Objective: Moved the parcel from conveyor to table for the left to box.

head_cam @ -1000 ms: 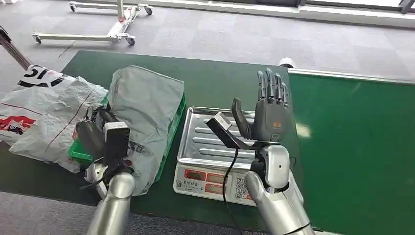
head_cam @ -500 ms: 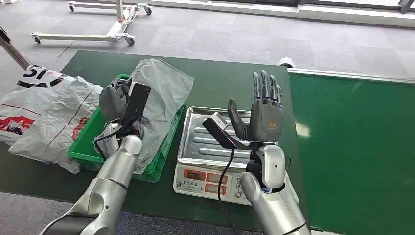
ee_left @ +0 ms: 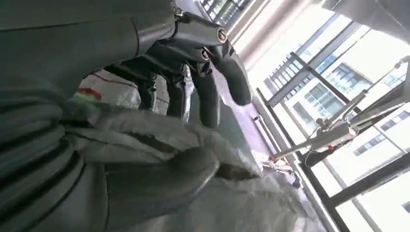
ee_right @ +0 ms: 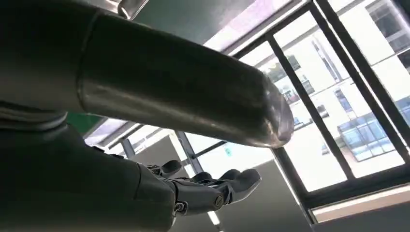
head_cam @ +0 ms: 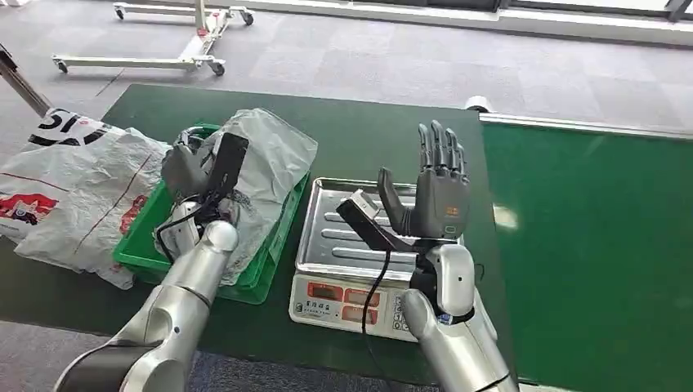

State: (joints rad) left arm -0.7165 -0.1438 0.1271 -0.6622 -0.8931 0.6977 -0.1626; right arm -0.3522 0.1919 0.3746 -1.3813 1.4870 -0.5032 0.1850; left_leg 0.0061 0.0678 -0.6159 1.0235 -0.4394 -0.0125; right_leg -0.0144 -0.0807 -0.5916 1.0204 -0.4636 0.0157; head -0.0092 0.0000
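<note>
— Fingers (head_cam: 438,155) of the right hand (head_cam: 437,196) stand straight up and spread, holding nothing, above the steel pan of the scale (head_cam: 327,237). What about the other side?

— Left hand (head_cam: 190,170) is down on the grey parcel (head_cam: 270,159). In the left wrist view its fingers (ee_left: 208,94) curl over the crumpled film and the thumb presses in underneath, though whether it has any firm hold on the bag I cannot tell.

— Where does the parcel lie?

— Draped in the green crate (head_cam: 143,245) on the dark green tabletop (head_cam: 368,135), its far end spilling over the crate's rim toward the scale. A white printed bag (head_cam: 65,188) lies just beside the crate on the other side.

— How would you expect it to handle?

— Soft and light, I think: a thin plastic mailer, wrinkled, matte grey, with no stiff edges. It will sag and fold where it is not supported, and the film looks slick. Best taken by bunching a thick fold near the middle rather than a loose corner.

— And the surroundings?

— Hard, ridged metal on the scale pan, rigid moulded plastic on the crate, a flat green conveyor (head_cam: 588,245) to the right.
</note>
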